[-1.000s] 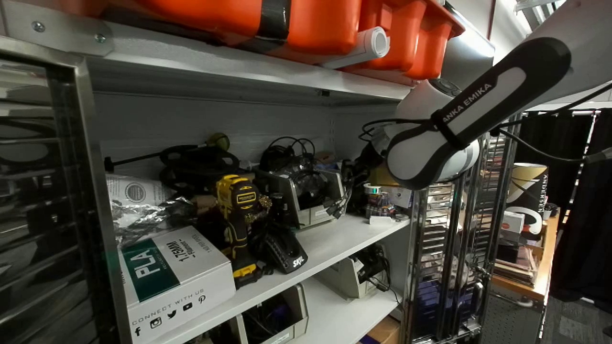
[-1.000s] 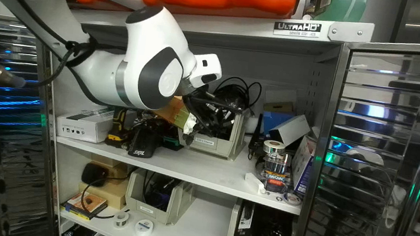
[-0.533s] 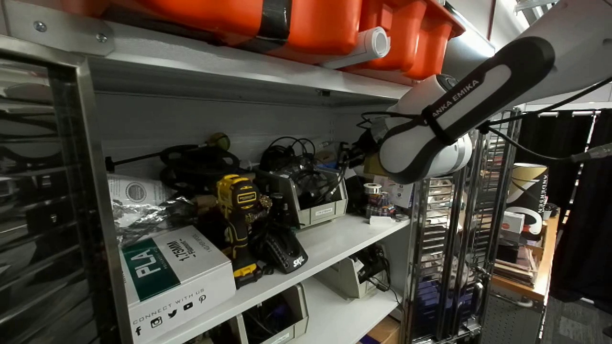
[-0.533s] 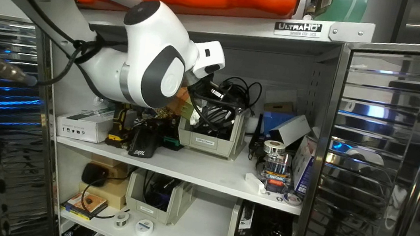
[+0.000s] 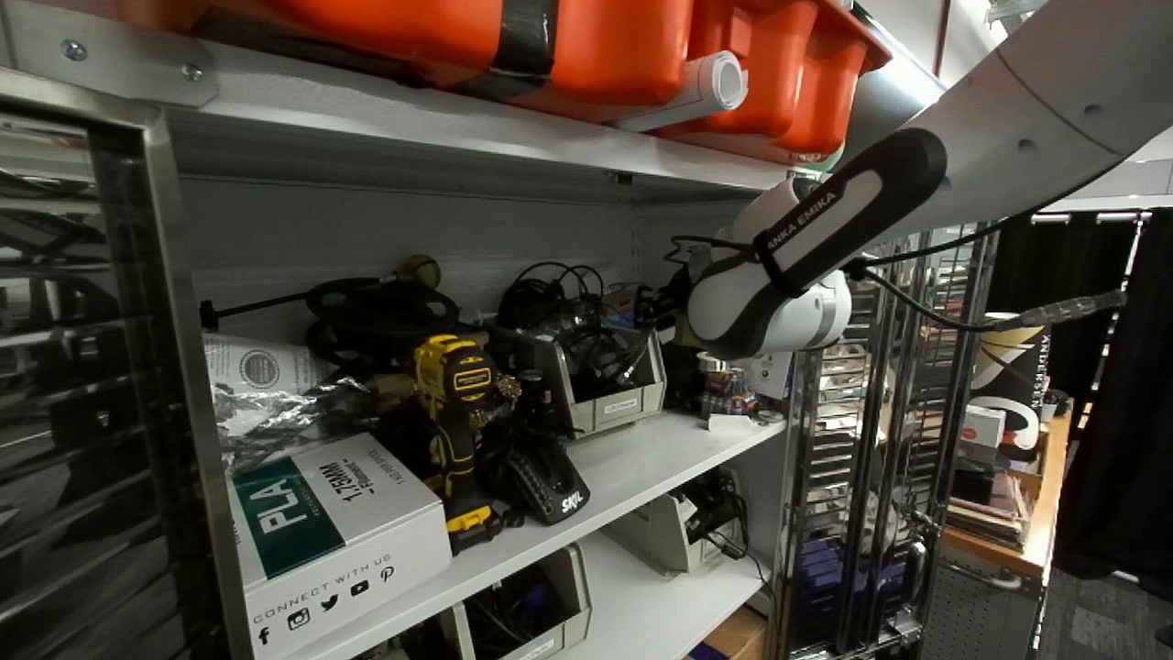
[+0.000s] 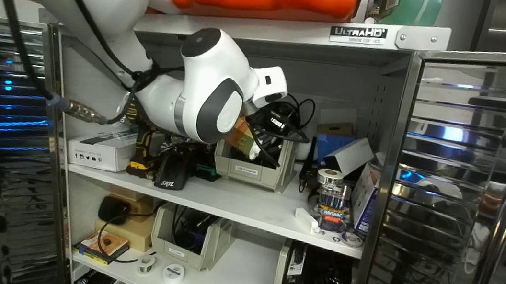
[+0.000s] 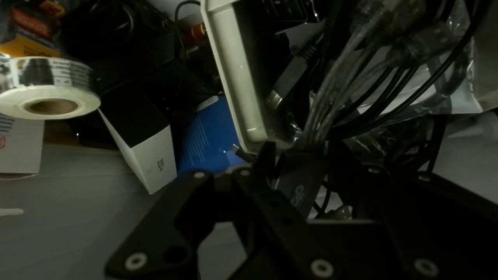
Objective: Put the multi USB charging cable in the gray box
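One charging cable (image 7: 302, 179), pinched in our pincer (image 7: 301, 157), now farther over the gray box (image 6: 252, 177): we judge release near.

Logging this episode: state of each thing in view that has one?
gray box, upright, open-topped, not empty
multi USB charging cable, held by its dark body, not yet released
gripper, closed on the multi USB charging cable
PLA carton, closed
yellow-black drill, standing upright; on or off not visible
small white box, tilted
cabinet doors, swung open
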`<state>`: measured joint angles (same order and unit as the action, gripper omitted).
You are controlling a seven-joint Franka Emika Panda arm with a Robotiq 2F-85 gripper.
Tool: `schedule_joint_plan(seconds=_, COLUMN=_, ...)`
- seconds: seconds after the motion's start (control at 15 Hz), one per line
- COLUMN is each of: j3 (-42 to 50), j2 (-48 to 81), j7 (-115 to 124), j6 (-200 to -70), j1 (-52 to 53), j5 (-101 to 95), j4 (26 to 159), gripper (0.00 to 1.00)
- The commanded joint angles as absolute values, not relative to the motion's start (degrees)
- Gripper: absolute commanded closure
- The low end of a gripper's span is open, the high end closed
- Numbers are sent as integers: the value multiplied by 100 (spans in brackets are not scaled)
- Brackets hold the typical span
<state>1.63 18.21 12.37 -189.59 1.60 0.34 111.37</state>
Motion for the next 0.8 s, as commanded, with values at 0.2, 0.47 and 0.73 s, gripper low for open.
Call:
schedule_joint_plan(seconds=0.2, j3=563, j2=2618, j7=1211, j6=-18815, j1=674, j5=22, j4=9928, gripper=86)
schedule_joint_plan(seconds=0.47, j3=402, j2=2666, j7=1153, j6=-18633, j1=780, j5=-60, j4=9760, gripper=86)
schedule_joint_plan(seconds=0.73, j3=391, j2=2479, j7=1073, j6=-18440, j1=871, j5=-212, j4=9989, gripper=21)
